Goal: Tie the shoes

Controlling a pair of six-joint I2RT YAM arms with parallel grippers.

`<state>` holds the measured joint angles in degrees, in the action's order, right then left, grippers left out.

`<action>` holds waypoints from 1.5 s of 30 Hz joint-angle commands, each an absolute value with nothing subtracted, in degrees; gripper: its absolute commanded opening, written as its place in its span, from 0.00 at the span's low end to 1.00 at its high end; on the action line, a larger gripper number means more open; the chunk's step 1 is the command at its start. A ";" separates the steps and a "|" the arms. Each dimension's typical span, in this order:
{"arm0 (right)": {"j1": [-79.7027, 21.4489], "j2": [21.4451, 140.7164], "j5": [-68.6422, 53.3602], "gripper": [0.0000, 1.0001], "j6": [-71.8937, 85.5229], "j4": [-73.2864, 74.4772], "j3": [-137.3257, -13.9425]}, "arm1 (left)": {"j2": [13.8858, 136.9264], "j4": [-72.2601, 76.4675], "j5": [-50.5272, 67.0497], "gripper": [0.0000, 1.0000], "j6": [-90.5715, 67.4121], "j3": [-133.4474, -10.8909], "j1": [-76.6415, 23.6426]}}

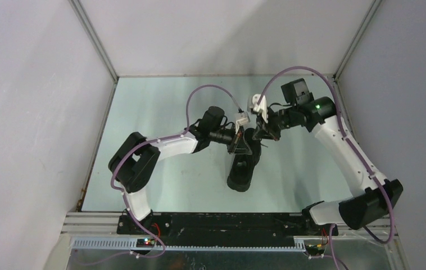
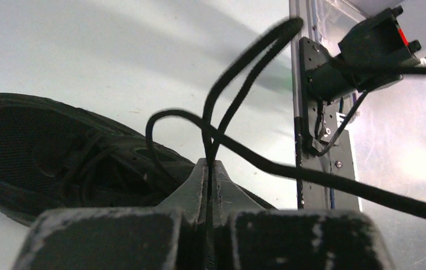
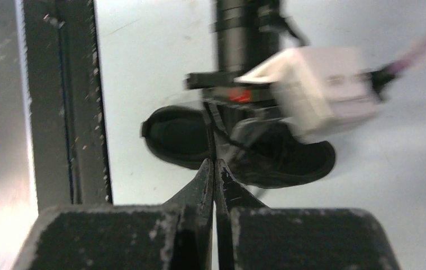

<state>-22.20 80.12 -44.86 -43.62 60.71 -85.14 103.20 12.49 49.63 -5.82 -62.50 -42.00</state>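
Black mesh and thin cord make up the sneaker [image 1: 240,171], which lies near the middle of the pale table [image 1: 160,112], just below both grippers. It is judged light and soft-sided, so it may be dragged if the laces are pulled hard. The cord looks limp and thin and is best pinched close to the eyelets. The left gripper [image 2: 209,166] is clamped on a raised lace loop [image 2: 239,84]. The right gripper [image 3: 213,164] is closed, apparently on a lace strand [image 3: 211,135], though blur obscures this. The eyelets are hidden from above, and whether any knot exists cannot be told.
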 commanded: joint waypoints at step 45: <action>-11.85 78.31 -55.91 0.44 -47.69 44.97 -62.10 | 102.69 15.47 59.50 0.00 -5.89 -62.37 -38.53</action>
